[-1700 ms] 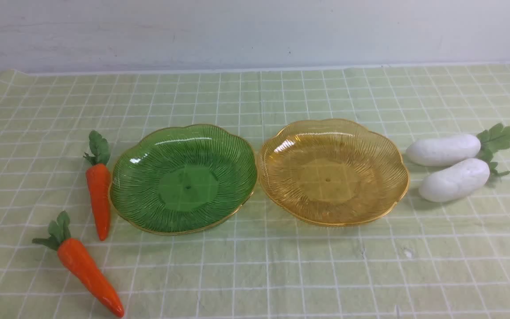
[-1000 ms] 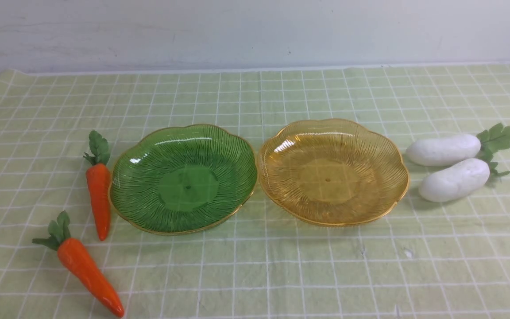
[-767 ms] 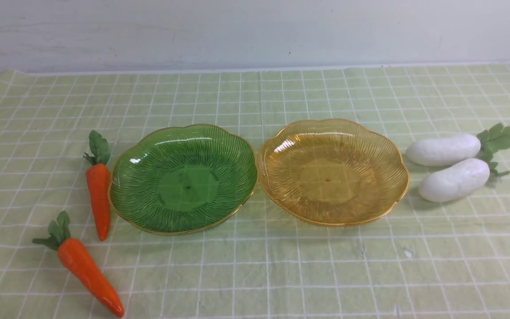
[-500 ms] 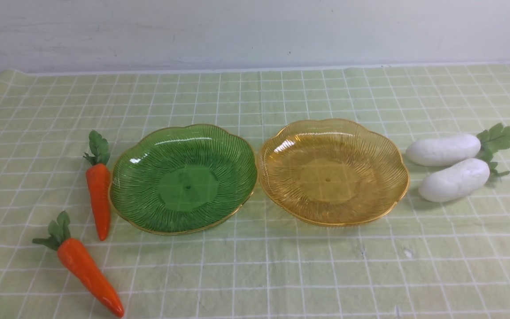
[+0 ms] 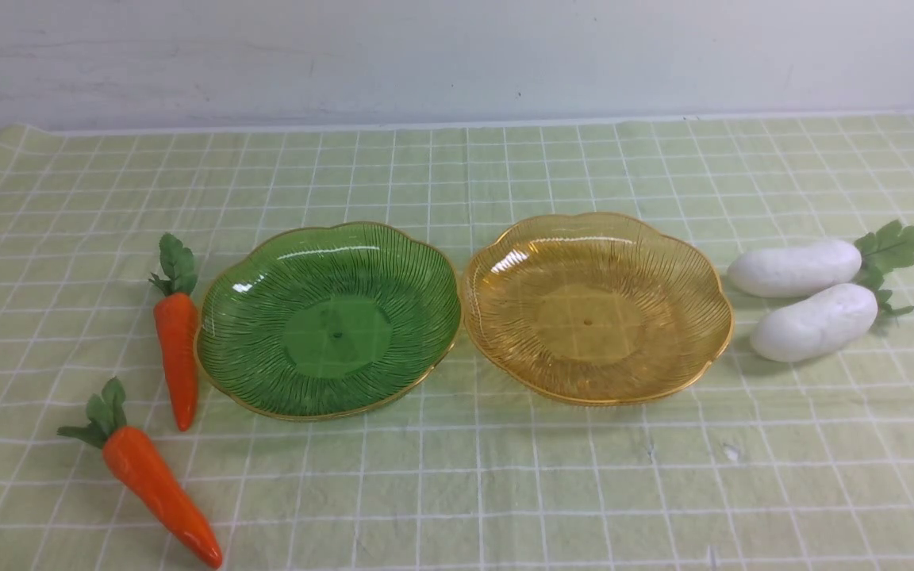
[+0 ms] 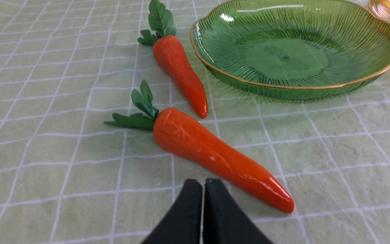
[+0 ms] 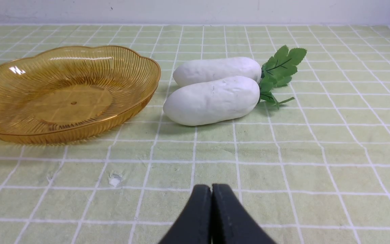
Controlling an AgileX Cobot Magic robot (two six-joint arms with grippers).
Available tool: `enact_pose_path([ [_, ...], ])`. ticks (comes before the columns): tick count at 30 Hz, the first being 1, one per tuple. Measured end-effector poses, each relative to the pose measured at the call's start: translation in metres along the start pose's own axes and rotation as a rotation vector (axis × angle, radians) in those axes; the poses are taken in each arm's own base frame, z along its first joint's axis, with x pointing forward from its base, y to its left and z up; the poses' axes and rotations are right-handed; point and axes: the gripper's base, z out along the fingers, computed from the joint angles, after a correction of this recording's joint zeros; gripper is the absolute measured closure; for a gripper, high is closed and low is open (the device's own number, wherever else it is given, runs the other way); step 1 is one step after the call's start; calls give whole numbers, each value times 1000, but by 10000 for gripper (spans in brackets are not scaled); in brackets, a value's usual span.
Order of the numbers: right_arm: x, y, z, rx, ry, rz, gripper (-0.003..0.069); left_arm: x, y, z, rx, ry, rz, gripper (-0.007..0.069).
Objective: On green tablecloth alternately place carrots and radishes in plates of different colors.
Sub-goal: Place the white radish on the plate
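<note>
**Figure: Starting layout. Nothing is placed yet, and both tools are pressed together and empty.**

With 12 o'clock pointing away from the robot, a translucent ribbed green plate (image 5: 330, 333) and a matching amber-yellow plate (image 5: 596, 317) sit side by side, both bare, on the pale yellow-green gridded tablecloth (image 5: 457, 492). Two glossy orange toy carrots (image 5: 177, 357) (image 5: 157, 492) lie at 8–9 o'clock of the green plate, the farther one just beside its rim. Two plump white toy radishes (image 5: 794, 268) (image 5: 814, 321) lie close together at 3 o'clock of the amber-yellow plate. The left tool (image 6: 202, 183) hangs near the nearer carrot's tip and touches nothing. The right tool (image 7: 212, 188) hangs over bare cloth. The step in hand is probably the first pick, which calls for spreading the jaws across a carrot's thick end.
</note>
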Motion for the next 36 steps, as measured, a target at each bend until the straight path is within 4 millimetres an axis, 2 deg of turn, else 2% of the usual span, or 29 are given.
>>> enact_pose_path([
  [5, 0, 0, 0, 0, 0, 0, 674, 0, 0, 0, 0, 0, 0, 632],
  [8, 0, 0, 0, -5, -2, 26, 674, -1, -1, 0, 16, -10, -71, 632],
  [10, -1, 3, 0, -30, -5, 137, 674, -3, -5, 0, 56, -32, -248, 632],
  [12, -1, 8, 0, -91, 0, 411, 674, -7, -11, -1, 142, -41, -610, 632],
  [14, -2, 13, 0, -148, 10, 660, 674, -9, -16, -1, 213, -22, -899, 632],
  [16, -5, 16, -1, -194, 7, 841, 674, -12, -19, -2, 264, -13, -1072, 632],
  [18, -7, 17, -1, -216, 3, 922, 674, -14, -20, -3, 292, -22, -1164, 632],
  [22, -7, 17, -2, -222, 2, 932, 674, -17, -19, -3, 303, -44, -1210, 632],
  [26, -13, 18, -4, -237, -14, 848, 674, -18, -24, -6, 339, 8, -1210, 632],
  [32, -64, 17, -22, -260, -156, 601, 674, -50, -29, -23, 407, 14, -1006, 632],
  [36, -81, 18, -16, -231, -52, 444, 674, -74, -33, -25, 396, 142, -829, 632],
])
